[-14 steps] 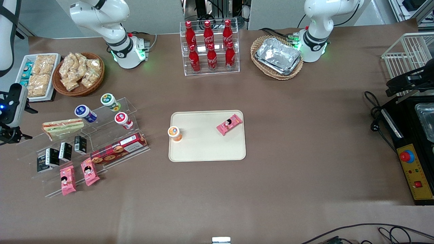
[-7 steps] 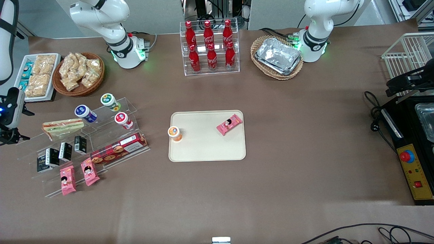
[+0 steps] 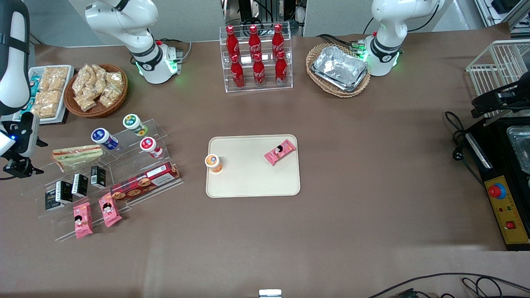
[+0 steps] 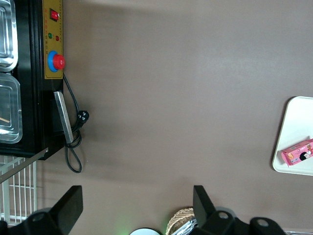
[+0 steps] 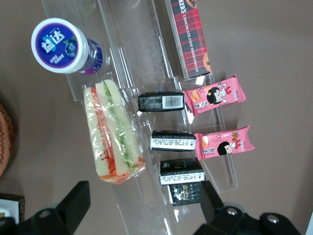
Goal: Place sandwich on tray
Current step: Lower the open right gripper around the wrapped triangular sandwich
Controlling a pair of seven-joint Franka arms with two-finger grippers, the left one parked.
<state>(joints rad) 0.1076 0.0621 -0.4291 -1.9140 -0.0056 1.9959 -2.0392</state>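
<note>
1. Right wrist view has the gripper [image 5: 142, 218] spread wide with nothing held, hanging above the clear stepped display stand [image 5: 146, 98], fingers [image 5: 73, 203] straddling the end of the sandwich [image 5: 113, 132]
2. Sandwich lies flat on an upper step of the stand, wrapped in clear film, filling edge showing; blue-lidded cup [image 5: 61, 46] sits just beside one end, black cartons [image 5: 168, 142] on the next step down, pink snack packets [image 5: 222, 142] lower again
3. Front view: gripper [image 3: 18, 165] at the working arm's end of the table, near the sandwich [image 3: 76, 155] but apart from it, looks like the approach step, grasp not yet made
4. Wide opening probably suits the wedge's width; stepped stand keeps goods tiered and reachable from above
5. Tray [image 3: 252, 182] sits mid-table, well apart from the stand, already carrying an orange-lidded cup [image 3: 213, 162] at its rim and a pink packet [image 3: 280, 151]; the bare patch nearer the front camera seems the spot for the sandwich
6. Surface is brown matte covering [image 3: 352, 165], flat; cola bottle rack [image 3: 256, 58], wicker basket of foil trays [image 3: 338, 69] and snack basket [image 3: 97, 89] line the edge by the arm bases
7. Black control box with red button [image 3: 499, 198] and white wire rack [image 3: 497, 66] at the parked arm's end
</note>
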